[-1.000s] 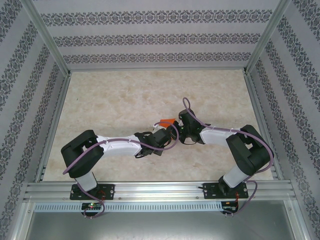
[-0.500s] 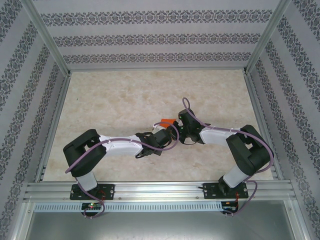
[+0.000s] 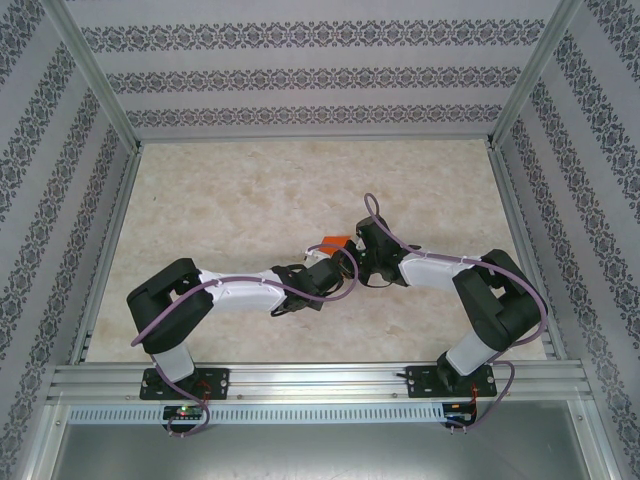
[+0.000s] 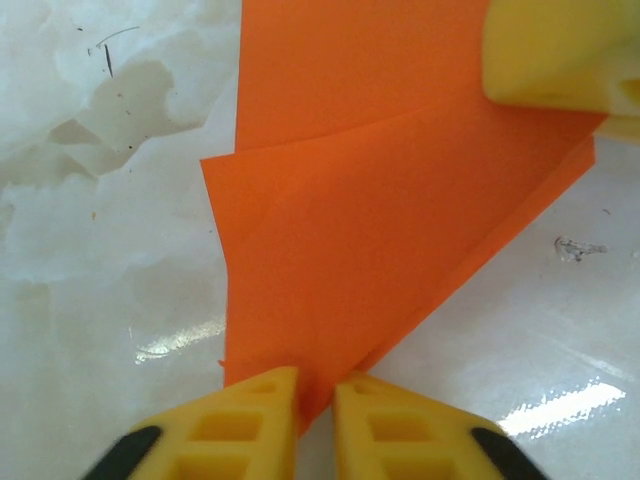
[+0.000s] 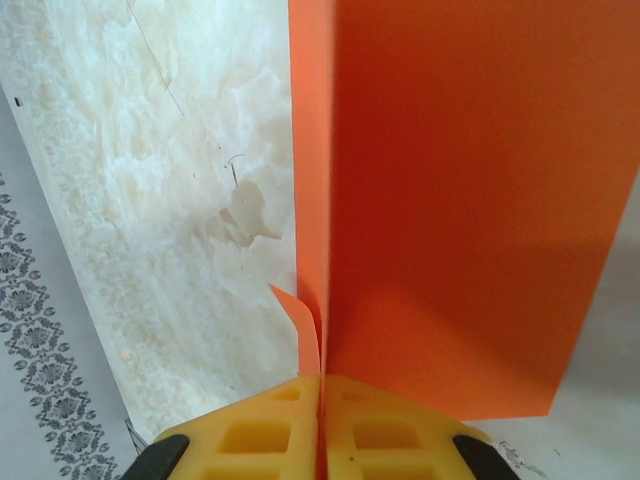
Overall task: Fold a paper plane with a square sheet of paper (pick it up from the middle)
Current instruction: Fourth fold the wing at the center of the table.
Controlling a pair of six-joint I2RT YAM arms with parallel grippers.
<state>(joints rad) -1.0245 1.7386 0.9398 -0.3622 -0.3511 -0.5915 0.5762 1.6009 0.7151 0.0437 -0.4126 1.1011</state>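
Observation:
The square sheet of paper (image 3: 333, 243) is bright orange, folded into layered creased flaps, and held just above the table's middle. My right gripper (image 5: 322, 378) is shut on the sheet's (image 5: 450, 200) folded edge, with a small corner curling off to the left of the fingers. My left gripper (image 4: 316, 385) has its yellow fingers a narrow gap apart around the sheet's (image 4: 380, 230) pointed tip. One yellow finger (image 4: 560, 50) of the right gripper shows at the left wrist view's top right, on the paper. From above, the left gripper (image 3: 334, 261) and right gripper (image 3: 350, 251) meet at the sheet.
The marble-patterned table top (image 3: 250, 200) stretches around the grippers. Patterned walls (image 3: 320, 80) and aluminium frame posts close in the back and sides. A metal rail (image 3: 320, 380) with the arm bases runs along the near edge.
The left arm has edged slightly to the right toward the paper. The right arm and the sheet stay where they were.

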